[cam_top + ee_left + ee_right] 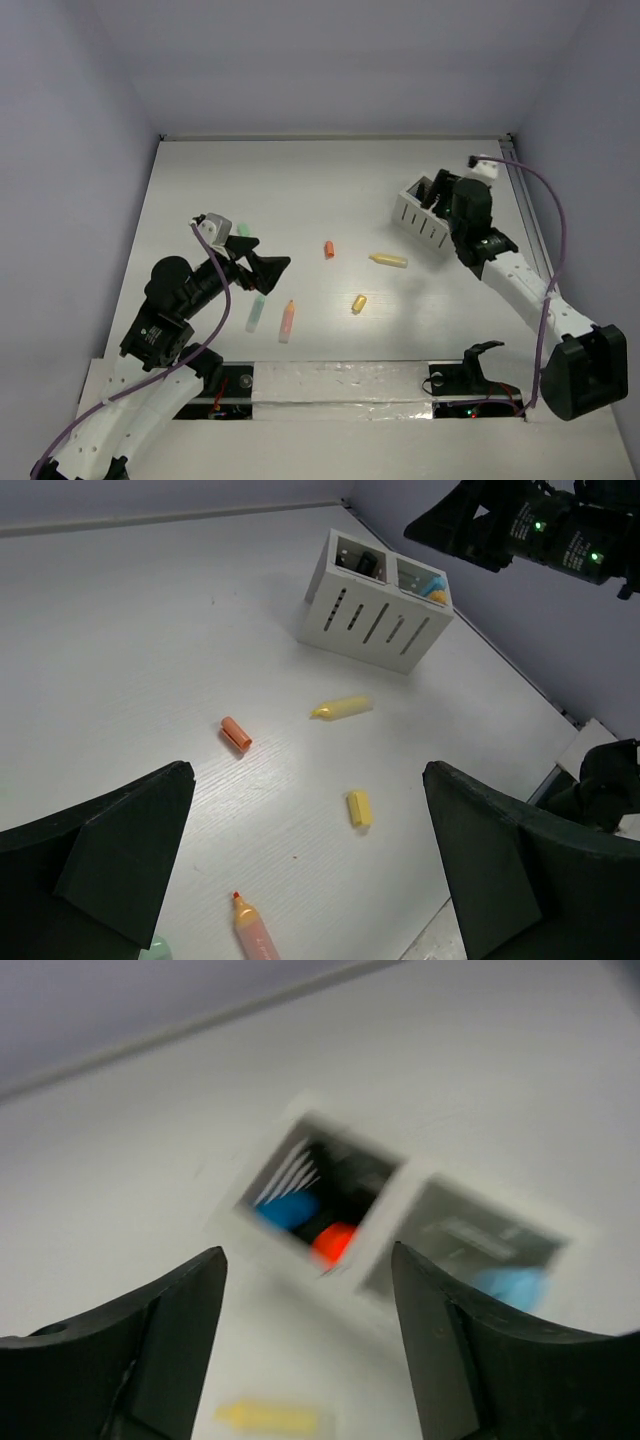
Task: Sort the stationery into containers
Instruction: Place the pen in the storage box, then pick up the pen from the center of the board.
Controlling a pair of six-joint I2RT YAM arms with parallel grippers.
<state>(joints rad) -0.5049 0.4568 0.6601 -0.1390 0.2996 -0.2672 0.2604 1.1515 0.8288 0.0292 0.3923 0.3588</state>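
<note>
The white slotted container (422, 218) stands at the back right; its compartments hold a blue piece (287, 1209), an orange-red piece (335, 1242) and a light blue piece (510, 1285), all blurred. My right gripper (308, 1255) hangs open just above it with nothing between its fingers. On the table lie an orange cap (329, 249), a yellow marker (388, 261), a yellow cap (359, 303), an orange-pink highlighter (287, 320) and a mint highlighter (256, 312). My left gripper (308, 772) is wide open above the table, with the yellow cap (359, 808) and the highlighter (255, 932) below it.
The table's right edge and a side wall run close behind the container (375, 605). A taped strip (340, 385) crosses the near edge between the arm bases. The right arm (520, 275) reaches along the right side.
</note>
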